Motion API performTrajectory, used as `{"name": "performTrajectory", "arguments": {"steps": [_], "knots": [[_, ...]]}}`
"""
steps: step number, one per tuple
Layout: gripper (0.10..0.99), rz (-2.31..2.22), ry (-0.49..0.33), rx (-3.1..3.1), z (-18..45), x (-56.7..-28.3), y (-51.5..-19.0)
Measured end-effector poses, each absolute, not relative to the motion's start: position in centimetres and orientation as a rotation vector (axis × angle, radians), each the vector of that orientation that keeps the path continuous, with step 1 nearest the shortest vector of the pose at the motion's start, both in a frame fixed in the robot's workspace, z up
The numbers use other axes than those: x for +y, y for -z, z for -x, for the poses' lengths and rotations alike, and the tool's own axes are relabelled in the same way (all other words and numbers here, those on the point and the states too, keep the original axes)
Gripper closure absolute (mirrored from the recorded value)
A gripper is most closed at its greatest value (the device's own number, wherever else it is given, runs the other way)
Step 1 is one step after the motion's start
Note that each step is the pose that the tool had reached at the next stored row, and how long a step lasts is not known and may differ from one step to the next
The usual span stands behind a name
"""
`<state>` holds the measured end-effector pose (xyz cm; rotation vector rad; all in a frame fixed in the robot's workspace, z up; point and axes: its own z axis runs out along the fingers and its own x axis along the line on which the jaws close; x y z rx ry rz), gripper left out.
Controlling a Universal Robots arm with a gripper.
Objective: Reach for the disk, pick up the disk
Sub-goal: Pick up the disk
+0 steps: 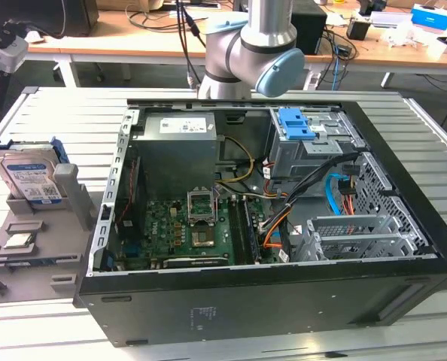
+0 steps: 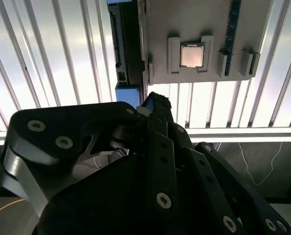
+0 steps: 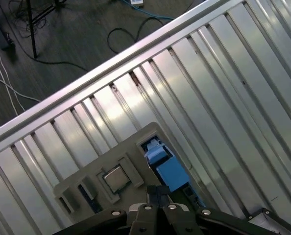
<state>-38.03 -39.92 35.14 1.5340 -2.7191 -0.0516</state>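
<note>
The disk [image 1: 29, 177], a silver drive with a white-and-blue label and a blue bracket, stands tilted on edge in a grey holder [image 1: 39, 237] at the exterior view's left, on the slatted table. In the first wrist view its blue bracket [image 3: 166, 166] pokes out of the holder just beyond my gripper [image 3: 157, 192]. In the second wrist view the disk [image 2: 122, 49] is seen edge-on, straight ahead of my gripper [image 2: 154, 102]. The gripper hangs above the disk, apart from it. Its fingers are shut with nothing between them.
A small square silver chip [image 2: 191, 55] lies in the grey holder beside the disk. An open computer case [image 1: 284, 195] fills the table's middle, with a blue latch [image 1: 295, 124] on its drive cage. The arm's grey joints [image 1: 246, 45] rise behind the case.
</note>
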Motion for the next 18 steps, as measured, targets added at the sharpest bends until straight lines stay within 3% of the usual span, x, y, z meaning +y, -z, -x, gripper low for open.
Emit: {"name": "performTrajectory", "arguments": {"steps": [18], "knots": [[0.98,-1.839,0.048,-2.519,38.03,-39.92,-35.14]]}}
